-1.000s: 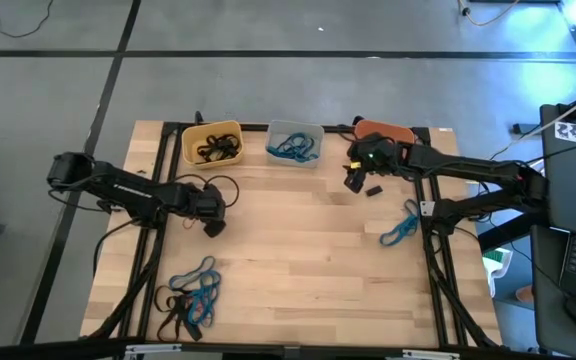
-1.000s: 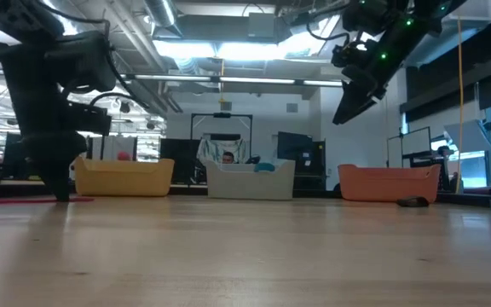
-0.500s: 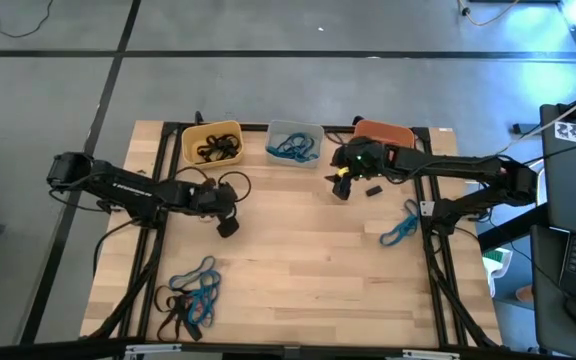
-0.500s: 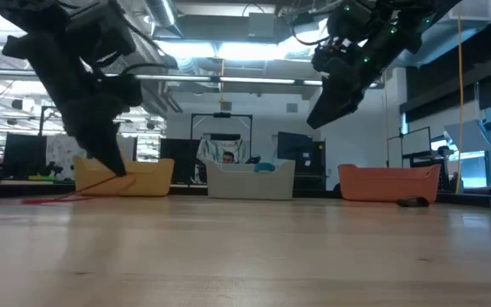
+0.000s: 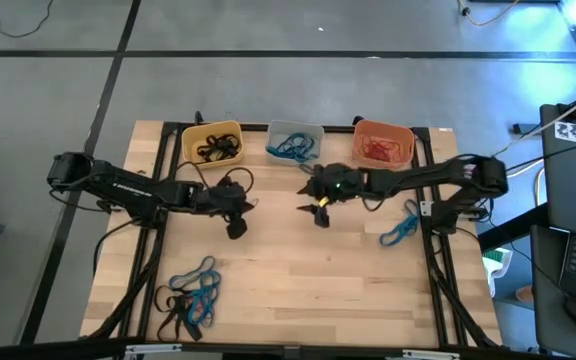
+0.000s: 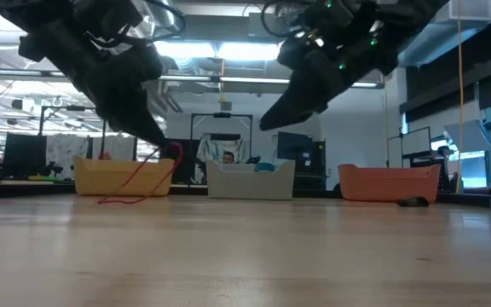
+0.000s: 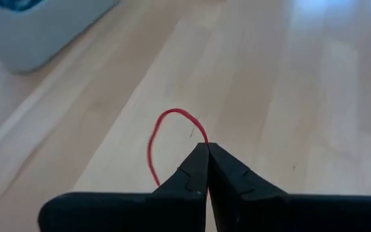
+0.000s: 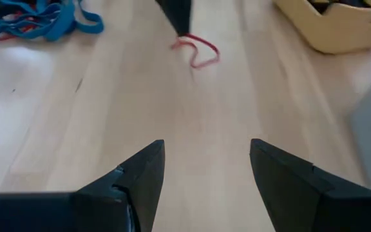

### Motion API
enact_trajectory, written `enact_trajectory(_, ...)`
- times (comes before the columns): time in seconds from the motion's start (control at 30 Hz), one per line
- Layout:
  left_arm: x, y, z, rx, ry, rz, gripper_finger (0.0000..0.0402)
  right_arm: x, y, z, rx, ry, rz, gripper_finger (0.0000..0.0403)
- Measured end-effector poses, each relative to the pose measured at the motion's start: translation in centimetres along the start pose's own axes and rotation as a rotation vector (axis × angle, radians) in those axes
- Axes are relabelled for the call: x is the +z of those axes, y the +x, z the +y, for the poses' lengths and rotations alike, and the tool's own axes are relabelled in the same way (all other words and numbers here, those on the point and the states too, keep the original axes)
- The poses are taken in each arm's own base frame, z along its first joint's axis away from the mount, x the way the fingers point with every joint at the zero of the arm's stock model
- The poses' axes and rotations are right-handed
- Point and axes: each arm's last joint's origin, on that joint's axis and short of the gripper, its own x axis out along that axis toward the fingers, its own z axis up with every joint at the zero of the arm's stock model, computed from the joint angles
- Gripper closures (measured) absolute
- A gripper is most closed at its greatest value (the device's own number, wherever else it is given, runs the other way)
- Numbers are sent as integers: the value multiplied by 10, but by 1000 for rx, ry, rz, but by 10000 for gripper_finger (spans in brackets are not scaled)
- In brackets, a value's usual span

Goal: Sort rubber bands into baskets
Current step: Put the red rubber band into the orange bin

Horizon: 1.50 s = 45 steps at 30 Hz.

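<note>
Overhead, the baskets [image 5: 294, 143] already hold sorted bands, yet two piles [image 5: 190, 297] lie well apart from them on the tabletop [image 5: 298, 270]. Left wrist: left claw [image 7: 207, 147] pinches a red band [image 7: 166, 132]. Right wrist: right claw [image 8: 206, 143] spread, empty.

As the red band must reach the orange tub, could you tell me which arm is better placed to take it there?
Probably right: its open claw faces the thin red rubber band in the shut left claw, nearer the orange plastic tub.

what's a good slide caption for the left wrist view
Left claw shut on a red rubber band, lifting it above the wooden table.
</note>
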Motion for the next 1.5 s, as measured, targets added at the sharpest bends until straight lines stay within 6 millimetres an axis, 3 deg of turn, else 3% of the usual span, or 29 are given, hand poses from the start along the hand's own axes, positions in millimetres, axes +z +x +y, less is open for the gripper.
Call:
enact_trajectory(0.23, 12, 0, -4, -40, 25, -125, 400, -8, 37, 10, 23, -26, -105, 174)
enact_trajectory(0.53, 25, -2, -15, -96, 80, -279, 400, -12, 61, 9, 15, 34, -266, 174)
enact_trajectory(1.07, 41, -8, -19, -124, 116, -459, 400, -3, 67, 10, 19, 96, -438, 174)
enact_trajectory(1.5, 47, -9, -13, -108, 93, -507, 398, 14, 74, 27, 33, 45, -476, 174)
